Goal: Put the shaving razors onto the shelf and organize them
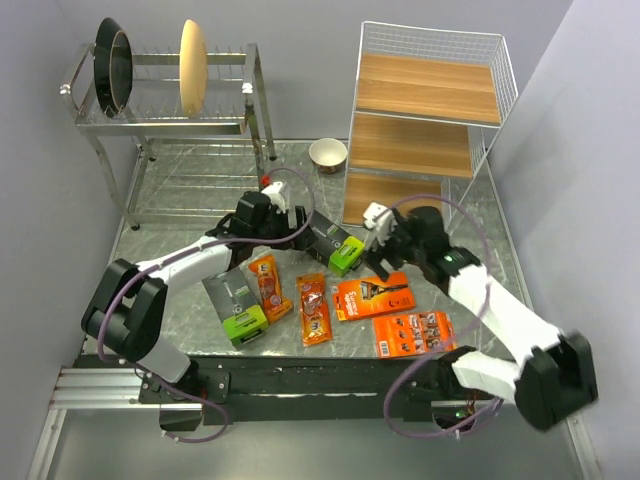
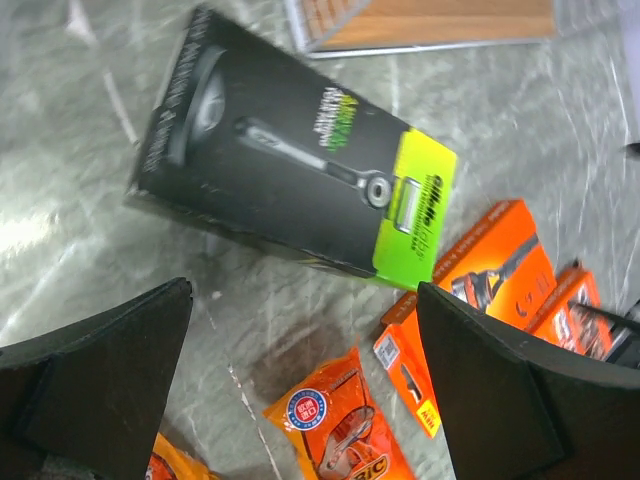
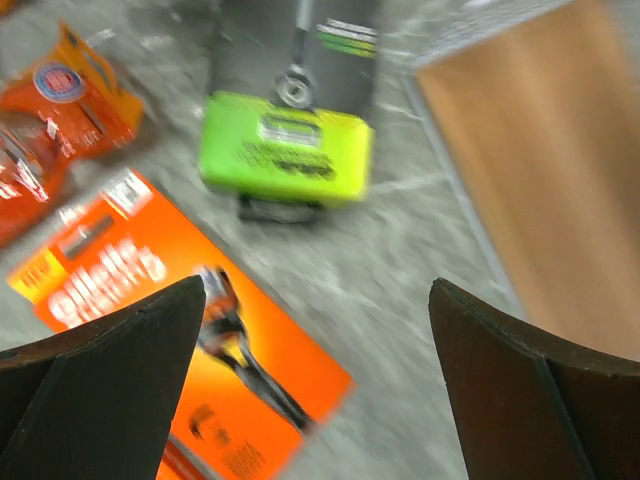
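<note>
A: Was anything held?
B: No. The left gripper (image 2: 303, 300) gaped empty, a dark grey cardboard box with lime-green end (image 2: 290, 185) lying just ahead on the bench (image 2: 70, 250). The right gripper (image 3: 318, 290) gaped likewise, a flat orange razor card (image 3: 180, 340) partly beneath it.

Razor packs (image 1: 313, 308) lie on the table (image 1: 505, 245) before the shelf (image 1: 430, 95), bowl (image 1: 328, 153) at its left.

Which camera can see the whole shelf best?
The top camera. It shows the whole shelf, with all three wooden boards inside the white wire frame. The left wrist view catches only a strip of the shelf at its top edge. The right wrist view shows only a blurry corner of it.
</note>
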You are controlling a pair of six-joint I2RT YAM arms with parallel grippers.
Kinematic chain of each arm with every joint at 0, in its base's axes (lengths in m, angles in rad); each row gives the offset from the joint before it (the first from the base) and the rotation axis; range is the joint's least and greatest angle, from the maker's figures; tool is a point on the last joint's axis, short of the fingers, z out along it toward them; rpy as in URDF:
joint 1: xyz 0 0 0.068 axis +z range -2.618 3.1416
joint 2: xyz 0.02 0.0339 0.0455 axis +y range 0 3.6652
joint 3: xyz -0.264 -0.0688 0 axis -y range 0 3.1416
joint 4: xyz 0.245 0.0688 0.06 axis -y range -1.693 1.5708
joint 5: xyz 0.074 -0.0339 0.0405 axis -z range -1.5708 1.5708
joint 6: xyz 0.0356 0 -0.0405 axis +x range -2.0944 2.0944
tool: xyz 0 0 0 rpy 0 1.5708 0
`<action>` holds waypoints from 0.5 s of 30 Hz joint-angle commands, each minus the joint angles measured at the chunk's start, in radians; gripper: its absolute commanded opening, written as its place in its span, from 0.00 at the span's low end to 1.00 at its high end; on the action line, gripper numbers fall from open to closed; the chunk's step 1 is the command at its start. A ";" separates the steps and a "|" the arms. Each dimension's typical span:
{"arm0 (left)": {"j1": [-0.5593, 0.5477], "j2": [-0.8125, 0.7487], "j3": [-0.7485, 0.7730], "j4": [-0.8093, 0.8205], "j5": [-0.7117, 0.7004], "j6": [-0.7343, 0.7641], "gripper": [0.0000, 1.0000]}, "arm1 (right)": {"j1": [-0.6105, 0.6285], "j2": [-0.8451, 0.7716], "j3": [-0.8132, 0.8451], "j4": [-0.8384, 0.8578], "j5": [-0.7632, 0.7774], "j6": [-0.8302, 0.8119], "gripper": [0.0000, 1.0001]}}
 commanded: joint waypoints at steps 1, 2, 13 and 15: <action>0.025 0.021 0.018 -0.008 -0.069 -0.134 0.99 | 0.028 0.190 0.161 0.098 -0.019 0.163 1.00; 0.032 0.024 0.007 0.002 -0.057 -0.148 1.00 | 0.028 0.224 0.183 0.109 -0.009 0.195 1.00; 0.069 0.148 -0.062 0.169 0.024 -0.410 0.97 | 0.028 0.508 0.364 0.088 0.015 0.265 0.91; 0.069 0.177 -0.051 0.196 0.021 -0.447 0.97 | 0.031 0.534 0.375 0.082 0.008 0.258 0.90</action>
